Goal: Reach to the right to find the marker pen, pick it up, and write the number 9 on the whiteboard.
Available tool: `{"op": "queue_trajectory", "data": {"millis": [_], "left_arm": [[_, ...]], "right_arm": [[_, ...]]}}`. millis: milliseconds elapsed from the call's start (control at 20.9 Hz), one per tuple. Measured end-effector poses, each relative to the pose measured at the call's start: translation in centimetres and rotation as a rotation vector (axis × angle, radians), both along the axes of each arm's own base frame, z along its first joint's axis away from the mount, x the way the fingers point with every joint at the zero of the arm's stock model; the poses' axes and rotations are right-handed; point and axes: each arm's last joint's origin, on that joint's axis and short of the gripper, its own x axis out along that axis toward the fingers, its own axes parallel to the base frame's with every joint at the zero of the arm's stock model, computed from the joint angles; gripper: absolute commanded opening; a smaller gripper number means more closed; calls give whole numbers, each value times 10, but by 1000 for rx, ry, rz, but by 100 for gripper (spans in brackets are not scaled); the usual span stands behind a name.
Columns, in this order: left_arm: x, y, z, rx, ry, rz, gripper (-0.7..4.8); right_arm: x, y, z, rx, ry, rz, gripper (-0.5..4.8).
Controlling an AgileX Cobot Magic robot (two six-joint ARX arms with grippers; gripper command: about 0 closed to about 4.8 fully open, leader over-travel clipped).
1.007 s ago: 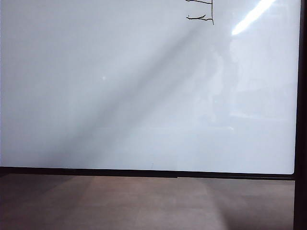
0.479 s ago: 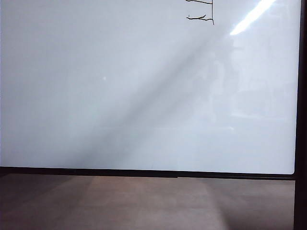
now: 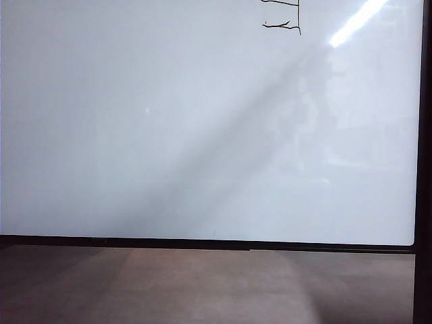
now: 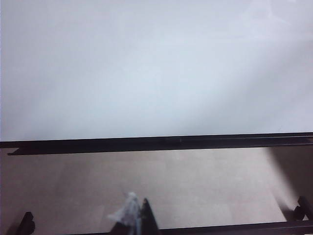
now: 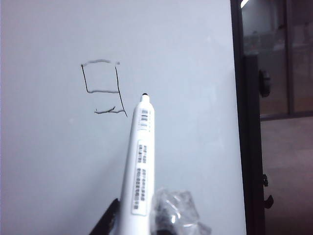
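Since the earlier frames, the grey shadow band on the whiteboard [image 3: 169, 135] is shifting a little in the exterior view, and the bright reflection near the upper right corner is changing its shape slightly; the board itself and the drawn strokes are staying in the same place. In this view only the lower part of the number 9 [image 3: 283, 17] is showing, at the upper edge of the board, and no arm is appearing there. In the right wrist view the right pincer [image 5: 142, 220] is grasping the marker pen [image 5: 139, 161], clenched around the lower part of its white labelled body, with some crumpled transparent wrapping [image 5: 178, 213] on one finger. The pen's small black tip is pointing toward the board and is sitting just beside the lower end of the long vertical stroke of the 9; I cannot tell if the tip is touching the surface. The whole figure is visible here as an angular box with a short stroke under it. The left pincer [image 4: 139, 220] is hanging low over the brown floor [image 4: 195, 181], in front of the black frame of the board, well apart from the writing; only the ends of its fingers are showing, so I cannot tell how wide it is standing.
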Motion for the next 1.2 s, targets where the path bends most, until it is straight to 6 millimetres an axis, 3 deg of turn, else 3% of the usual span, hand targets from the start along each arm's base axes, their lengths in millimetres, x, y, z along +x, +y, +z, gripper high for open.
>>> {"op": "queue_trajectory", "data": {"millis": [527,671,767,911,1103,1199], "left_arm": [[0,0,0,0,0,0,-5],[0,0,0,0,0,0,-5],[0,0,0,0,0,0,-5],[0,0,0,0,0,0,-5],[0,0,0,0,1,0,-5],[0,0,0,0,1,0,-5]], "right_arm": [[-11,-6,0,-1,-50,-9,0],[-13,-7,-3,-19,-35,-103,0],[-3,-7,-17,-65,28,-241,0],[24,-10,-71,-108,154,-400,0],[50,-14,-127,-130,236,-342,0],[55,-14,-138,-134,245,-299,0]]}}
